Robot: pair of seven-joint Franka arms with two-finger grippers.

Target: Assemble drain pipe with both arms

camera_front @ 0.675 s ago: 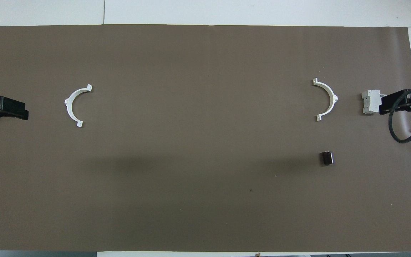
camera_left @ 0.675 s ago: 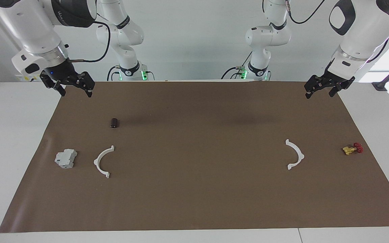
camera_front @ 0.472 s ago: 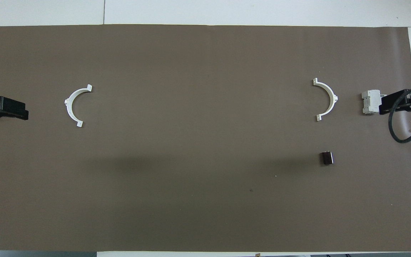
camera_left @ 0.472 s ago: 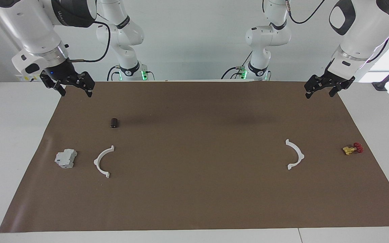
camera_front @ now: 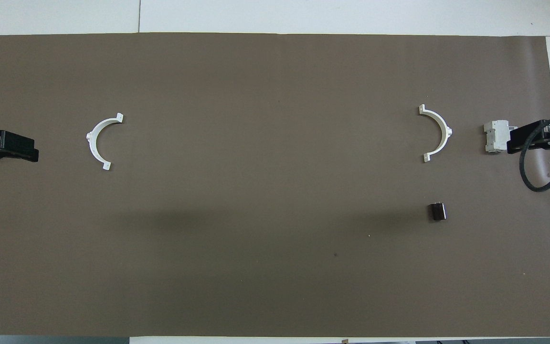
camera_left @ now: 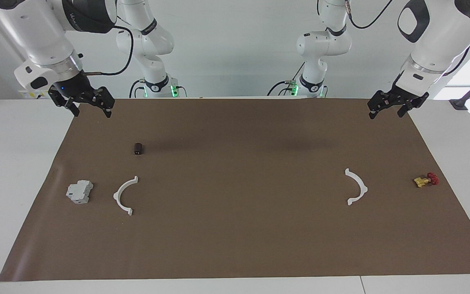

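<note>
Two half-rings are lying flat and well apart on your desk (camera_left: 235, 245): one half-ring (camera_left: 124, 195) beside the grey block (camera_left: 79, 192), the other half-ring (camera_left: 356, 186) near the yellow-and-red part (camera_left: 426, 179). Your left end effector (camera_left: 385, 110) and right end effector (camera_left: 90, 108) are both hanging spread open, holding nothing, over the desk's left and right ends. Arm lettering's unreadable.

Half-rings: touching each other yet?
Apart. The facing view shows one half-ring beside the grey block, the other half-ring toward the left arm's end, bare mat between.
</note>
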